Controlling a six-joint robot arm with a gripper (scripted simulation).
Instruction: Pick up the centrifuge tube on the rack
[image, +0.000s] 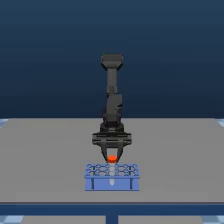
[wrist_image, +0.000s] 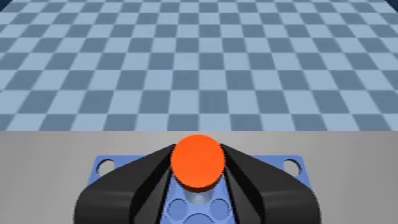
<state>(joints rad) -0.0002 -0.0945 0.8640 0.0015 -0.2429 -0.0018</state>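
From my remote station, the exterior view shows the grey table (image: 45, 160) bare on the exterior view's left, with nothing standing on that side. At the centre, I see the dark arm (image: 112, 95) rising upright and reaching down to the end effector (image: 112, 159), which hangs directly above the blue rack (image: 112, 177). The rack sits flat on the table near its front edge, its grid of round holes facing up and dark vertical marks on its front side. I note the centrifuge tube (image: 112, 159) at the middle of the rack, its orange-red cap showing between the two fingertips; the pale tube body is visible below it, reaching down into the rack. The table on the exterior view's right is likewise bare.

In the wrist view, I see the end effector (wrist_image: 197, 167) with its two black fingers (wrist_image: 133, 185) flanking the centrifuge tube (wrist_image: 197, 162), the orange-red cap sitting between them and the fingers pressed close against it on both sides. I read the end effector as clamped on the tube. The rack (wrist_image: 293, 165) lies beneath, its blue corners and holes visible beyond the fingers. A blue checkered floor (wrist_image: 199, 65) fills the background.
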